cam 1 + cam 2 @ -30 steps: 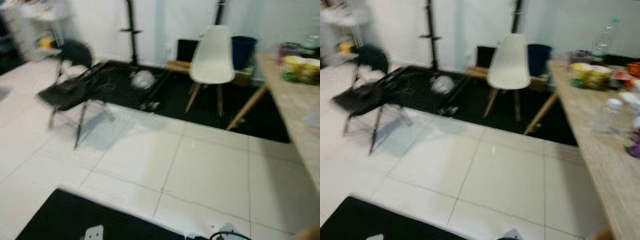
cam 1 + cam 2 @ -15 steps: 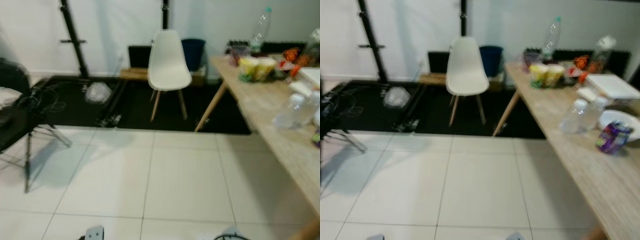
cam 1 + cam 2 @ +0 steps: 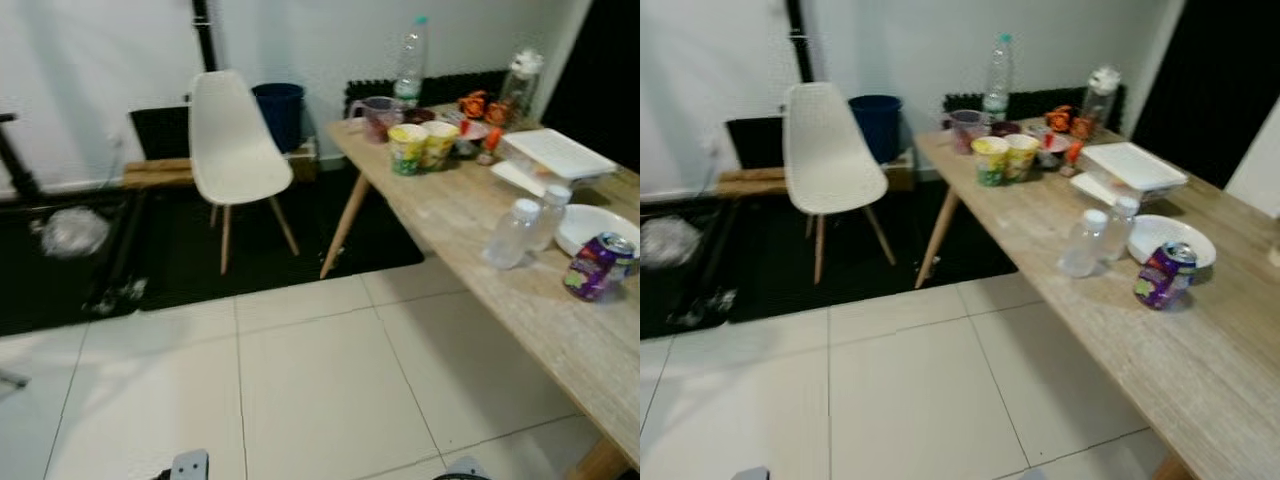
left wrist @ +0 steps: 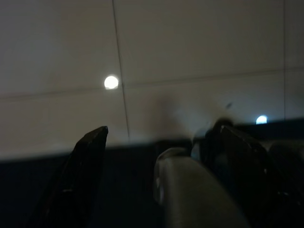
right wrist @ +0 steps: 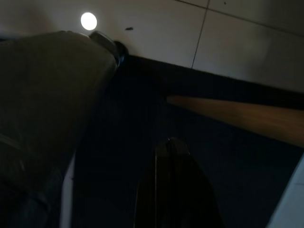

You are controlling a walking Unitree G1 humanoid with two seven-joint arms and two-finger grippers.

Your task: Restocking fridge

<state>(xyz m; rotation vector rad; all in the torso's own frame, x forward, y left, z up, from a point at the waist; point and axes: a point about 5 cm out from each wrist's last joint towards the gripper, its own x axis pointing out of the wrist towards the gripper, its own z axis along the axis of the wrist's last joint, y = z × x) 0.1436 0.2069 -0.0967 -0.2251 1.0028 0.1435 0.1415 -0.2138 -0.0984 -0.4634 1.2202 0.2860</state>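
The wooden table [image 3: 1110,330] ran along the robot's right, and the goods to be restocked stood on it: a purple can [image 3: 1164,275] near the near edge, just beside a white bowl [image 3: 1170,236], two small clear bottles [image 3: 1095,240] close together, a white lidded tray [image 3: 1133,165] farther back, a pair of yellow-green cups [image 3: 1005,157] and a tall clear bottle [image 3: 998,78] at the far end. No fridge could be made out. A white chair [image 3: 232,150] stood on a dark mat beside the table's far corner, with a blue bin [image 3: 279,112] behind it. Both arms hung idle over the tiled floor [image 3: 300,390]: the left gripper [image 4: 161,161] had its two black fingers spread wide with nothing between them, while the right gripper [image 5: 172,190] showed its fingers pressed together, empty. By my judgement the can would be the easiest first pick — light, rigid, but smooth-sided and likely slippery, so it wants a squeeze across its middle rather than near the rim. The small bottles look thin-walled and would dent under a hard pinch; taking them below the cap seems safer. The bowl is probably breakable — best taken by its rim.
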